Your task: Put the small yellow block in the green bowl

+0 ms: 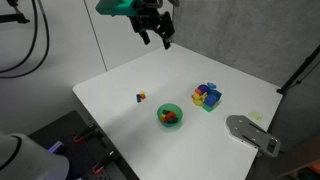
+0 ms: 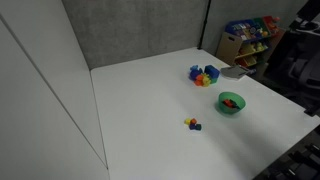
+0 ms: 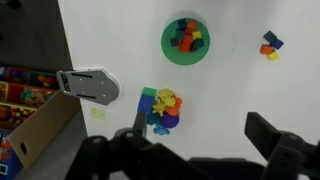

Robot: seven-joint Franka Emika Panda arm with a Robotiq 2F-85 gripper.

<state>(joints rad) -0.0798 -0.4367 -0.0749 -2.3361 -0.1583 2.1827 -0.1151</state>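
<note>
The small yellow block (image 3: 270, 54) lies on the white table (image 3: 230, 90), touching a blue and an orange-red small block (image 3: 271, 42). In both exterior views it shows as a tiny yellow piece (image 1: 143, 95) (image 2: 189, 123) beside a darker one. The green bowl (image 3: 168, 52) (image 1: 160, 113) (image 2: 241, 107) stands apart from it and holds red, orange and yellow pieces. My gripper (image 1: 156, 42) hangs high above the table's far side, open and empty. In the wrist view its fingers (image 3: 200, 135) frame table and part of a cluster of blocks, far from the block.
A cluster of multicoloured blocks (image 3: 163, 108) (image 1: 207, 96) (image 2: 204, 74) sits near the bowl. A grey flat device (image 3: 90, 85) (image 1: 250, 132) lies at the table's edge. A box of toys (image 3: 25, 110) stands beyond the table.
</note>
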